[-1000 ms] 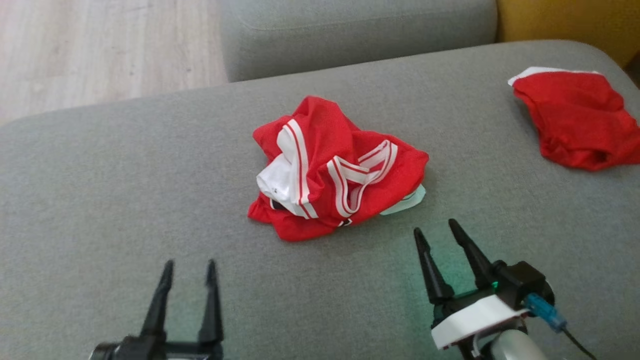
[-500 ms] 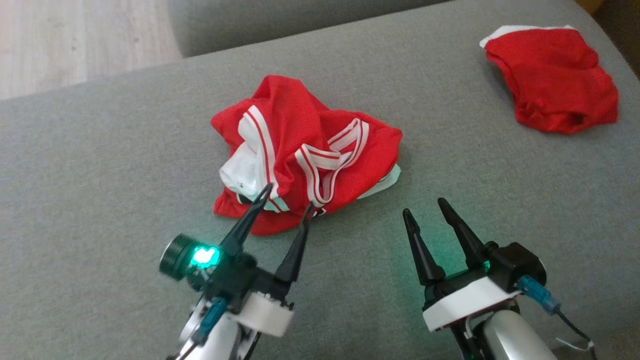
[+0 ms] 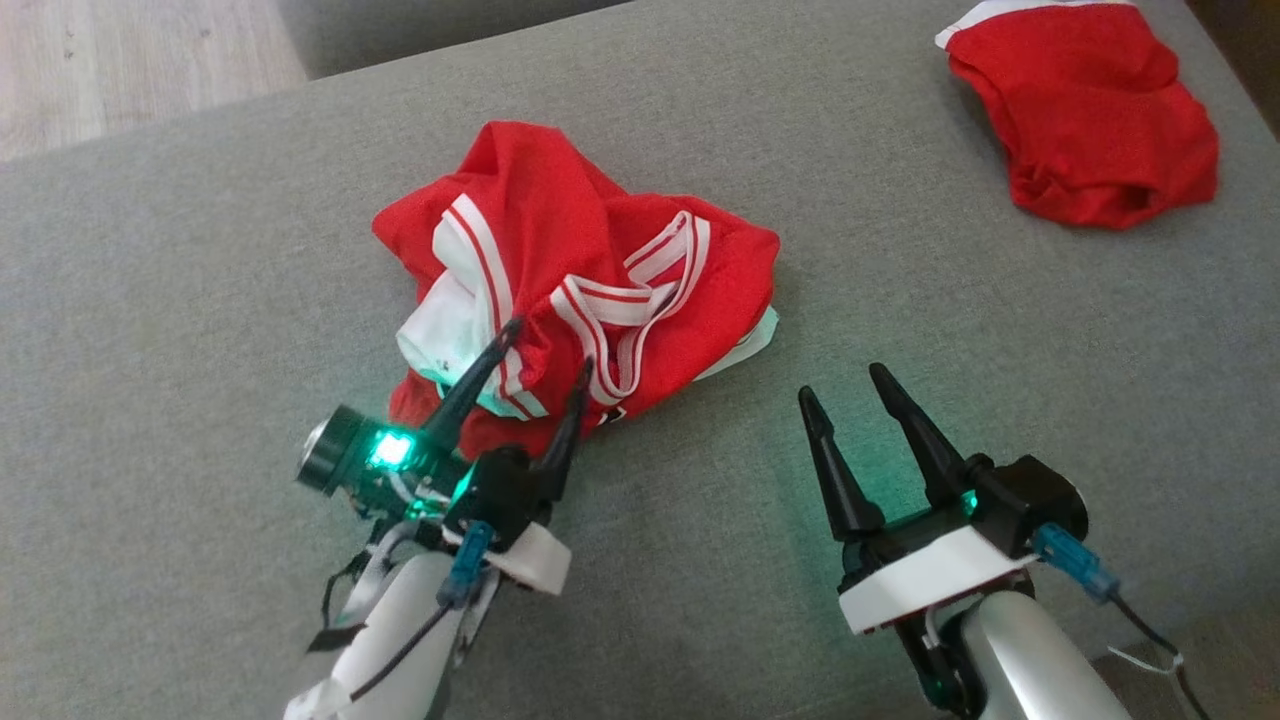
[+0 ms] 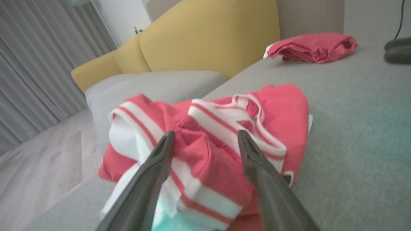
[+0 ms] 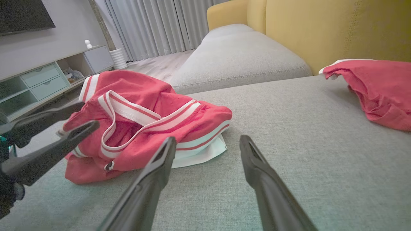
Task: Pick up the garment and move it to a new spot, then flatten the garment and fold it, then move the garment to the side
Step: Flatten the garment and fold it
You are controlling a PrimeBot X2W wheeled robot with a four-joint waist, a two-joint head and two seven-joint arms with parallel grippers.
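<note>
The garment [image 3: 590, 270] is a crumpled red piece with white and red striped bands, lying mid-cushion on the grey sofa [image 3: 200, 250]. My left gripper [image 3: 545, 345] stands open with its two dark fingers reaching over the garment's near edge; in the left wrist view the garment [image 4: 212, 128] fills the gap between the fingers [image 4: 160, 160]. To the right of the garment, my right gripper [image 3: 845, 385] is open over bare cushion, a short way from the cloth. The right wrist view has the garment [image 5: 144, 118] ahead on the left and my right gripper [image 5: 207, 141] open.
A second red cloth [image 3: 1085, 110] lies bunched at the far right of the cushion. Wooden floor [image 3: 120, 60] shows beyond the sofa's far left edge. A yellow backrest [image 5: 321, 29] rises behind the seat. Bare grey cushion spreads to the left and front.
My left arm has come forward from the lower edge up to the garment's near edge. The head camera has tilted, shifting the whole scene. The right gripper has barely moved.
</note>
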